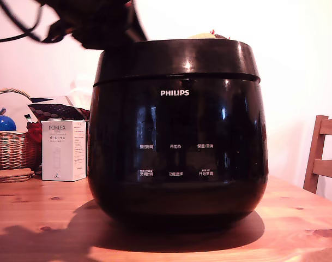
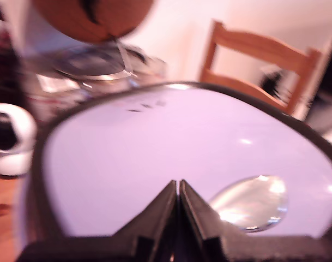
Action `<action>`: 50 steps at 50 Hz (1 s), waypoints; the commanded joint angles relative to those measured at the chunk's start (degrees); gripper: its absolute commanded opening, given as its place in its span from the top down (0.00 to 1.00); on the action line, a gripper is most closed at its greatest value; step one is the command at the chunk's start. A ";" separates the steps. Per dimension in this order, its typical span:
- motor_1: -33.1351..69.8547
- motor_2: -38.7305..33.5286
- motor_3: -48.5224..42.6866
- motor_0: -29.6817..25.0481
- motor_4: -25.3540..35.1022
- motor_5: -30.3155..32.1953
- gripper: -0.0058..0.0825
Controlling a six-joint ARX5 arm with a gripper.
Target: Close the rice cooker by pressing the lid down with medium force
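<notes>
The rice cooker (image 1: 176,158) stands on the wooden table (image 1: 40,218), a big glossy black pot with a white PHILIPS logo and small white button labels. Its lid (image 1: 176,59) lies down flat on the body, with only a thin seam between them. In the wrist view the lid's top (image 2: 155,147) fills the frame and reflects pale light, with a shiny oval part (image 2: 252,203) set in it. My gripper (image 2: 178,186) is shut, tips pressed together, right over or on the lid; contact is unclear. In the exterior view the arm (image 1: 97,22) is a dark blur above the lid's left side.
A white PORLEX box (image 1: 64,150) and a wicker basket (image 1: 10,148) holding a blue ball (image 1: 1,123) stand to the exterior view's left of the cooker. A wooden chair (image 1: 321,155) is at its right. Behind the cooker, the wrist view shows glass jars (image 2: 95,65) and a white round device (image 2: 10,139).
</notes>
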 commanded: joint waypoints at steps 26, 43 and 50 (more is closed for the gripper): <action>4.50 -9.55 -0.52 -0.57 0.68 -1.86 0.96; -2.03 -6.05 2.64 0.70 2.10 4.79 0.96; -4.15 -3.02 2.62 3.15 2.64 7.82 0.96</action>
